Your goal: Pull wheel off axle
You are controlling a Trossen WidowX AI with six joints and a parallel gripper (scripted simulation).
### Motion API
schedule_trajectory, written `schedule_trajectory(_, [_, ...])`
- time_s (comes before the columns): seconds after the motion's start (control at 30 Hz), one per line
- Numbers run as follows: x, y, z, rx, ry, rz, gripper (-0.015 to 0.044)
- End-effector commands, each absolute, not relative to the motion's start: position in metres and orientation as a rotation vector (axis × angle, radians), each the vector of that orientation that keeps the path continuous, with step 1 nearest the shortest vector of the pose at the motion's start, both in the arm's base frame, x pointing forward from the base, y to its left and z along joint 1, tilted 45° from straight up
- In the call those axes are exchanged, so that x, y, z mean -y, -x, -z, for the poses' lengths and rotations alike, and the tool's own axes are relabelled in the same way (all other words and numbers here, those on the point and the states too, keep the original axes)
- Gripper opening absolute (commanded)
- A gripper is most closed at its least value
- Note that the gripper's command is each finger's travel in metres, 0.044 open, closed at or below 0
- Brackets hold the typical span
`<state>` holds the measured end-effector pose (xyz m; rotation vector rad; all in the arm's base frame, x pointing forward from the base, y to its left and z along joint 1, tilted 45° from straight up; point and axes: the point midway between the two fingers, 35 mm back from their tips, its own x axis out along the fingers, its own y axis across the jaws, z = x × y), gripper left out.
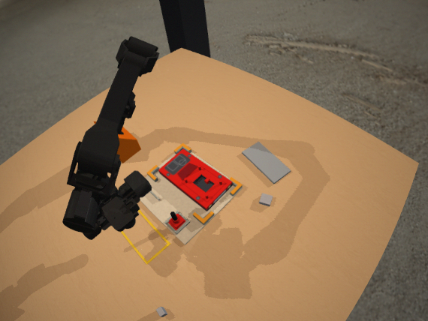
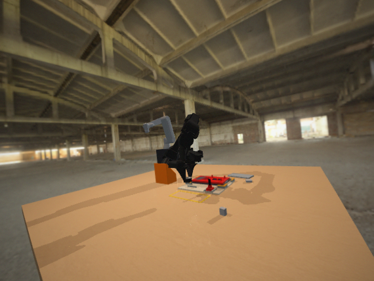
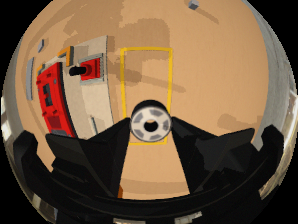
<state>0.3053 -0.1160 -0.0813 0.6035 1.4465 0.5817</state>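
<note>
My end effector (image 3: 150, 137) is clamped on the wheel (image 3: 150, 123), and only the wrist view shows that: the pale round wheel with its dark hub hole sits between my two dark fingers, held off the table (image 3: 220, 70). In that view the wheel overlaps the near edge of the yellow marked area (image 3: 169, 76), whose outline stretches away beyond it. To the left of the outline lies the pale base plate (image 3: 100, 99) with the bare upright axle (image 3: 81, 70) on its red mount, and further left the red block (image 3: 49, 99), warped by the lens.

From the top view my own arm (image 1: 101, 150) covers the wheel entirely; I cannot see the grip there. That view does give the layout plainly: the marked area (image 1: 150, 240) runs partly under my wrist, just beside the base plate (image 1: 176, 202), and the axle (image 1: 174, 217) stands empty on its red mount near the plate's corner. The red block (image 1: 195, 180) sits between orange corner brackets (image 1: 236, 186). Beyond it lie a flat grey slab (image 1: 266, 162) and a small grey cube (image 1: 266, 199); another small cube (image 1: 161, 310) lies well apart on the open table.

The exterior view is distant: my end effector (image 2: 187, 178) points down near the table, but the wheel is too small to make out. An orange base block (image 2: 164, 174) shows behind my arm.
</note>
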Motion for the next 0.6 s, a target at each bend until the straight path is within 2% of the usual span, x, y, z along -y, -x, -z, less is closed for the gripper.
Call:
schedule_trajectory(0.0, [0.098,-0.305,0.098,-1.454,-0.615,-0.586,0.0])
schedule_trajectory(0.37, [0.062,-0.305,0.131,-1.453,-0.618,-0.59,0.0])
schedule_trajectory(0.57, [0.064,-0.304,0.129,-1.46,-0.61,-0.597,0.0157])
